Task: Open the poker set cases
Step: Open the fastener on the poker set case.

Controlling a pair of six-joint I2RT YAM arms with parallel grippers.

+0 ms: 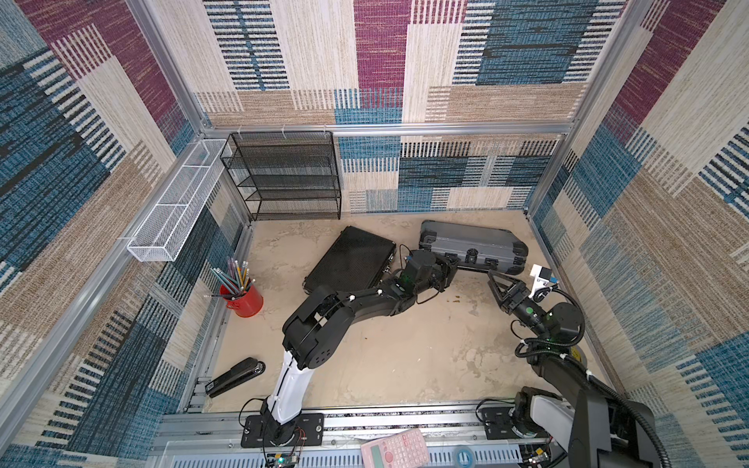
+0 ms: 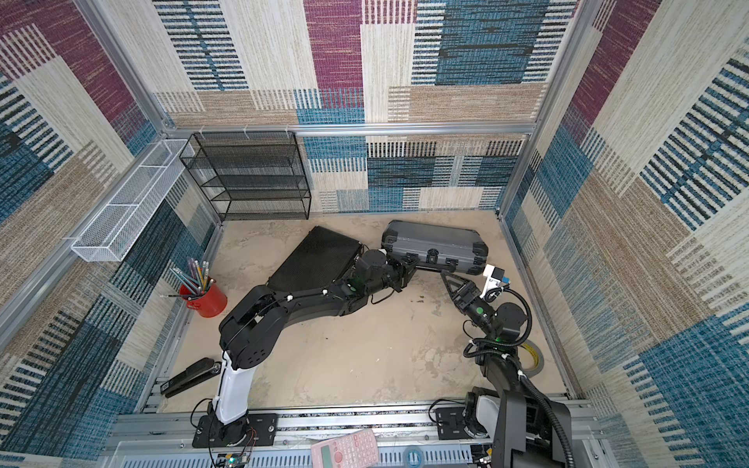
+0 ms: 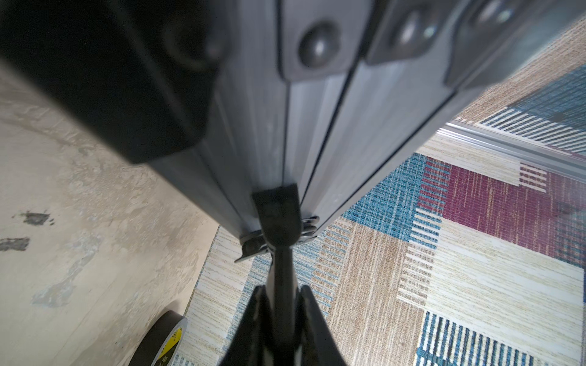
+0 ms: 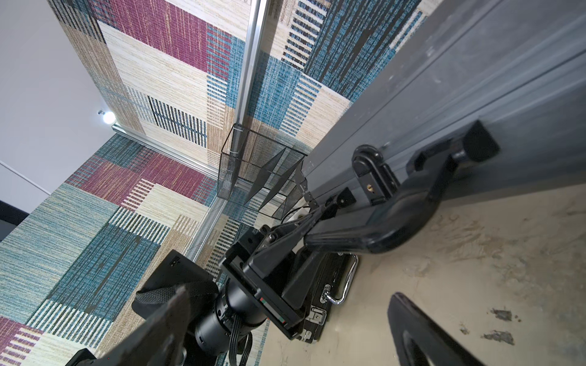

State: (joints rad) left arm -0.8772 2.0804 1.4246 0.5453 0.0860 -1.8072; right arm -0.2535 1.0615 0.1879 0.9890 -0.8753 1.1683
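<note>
The thick grey case [image 1: 474,242] [image 2: 433,241] lies at the back right, lid down, its latch side facing the front. Its chunky black handle [image 4: 396,218] [image 3: 279,215] sticks out from that side. My left gripper [image 1: 450,263] [image 2: 409,265] [image 3: 282,294] is shut on the handle's left end. The slim black ribbed case [image 1: 352,259] [image 2: 312,259] lies closed to the left of it, partly under my left arm; its chrome handle [image 4: 345,285] shows in the right wrist view. My right gripper [image 1: 496,283] [image 2: 450,279] [image 4: 288,294] stands open just off the handle's right end, holding nothing.
A black mesh rack [image 1: 287,178] and a white wire basket [image 1: 178,202] sit along the back left walls. A red cup of pencils [image 1: 243,298] and a stapler [image 1: 235,377] lie left. A tape roll [image 2: 531,356] sits by the right arm, a pink calculator [image 1: 395,447] on the front rail.
</note>
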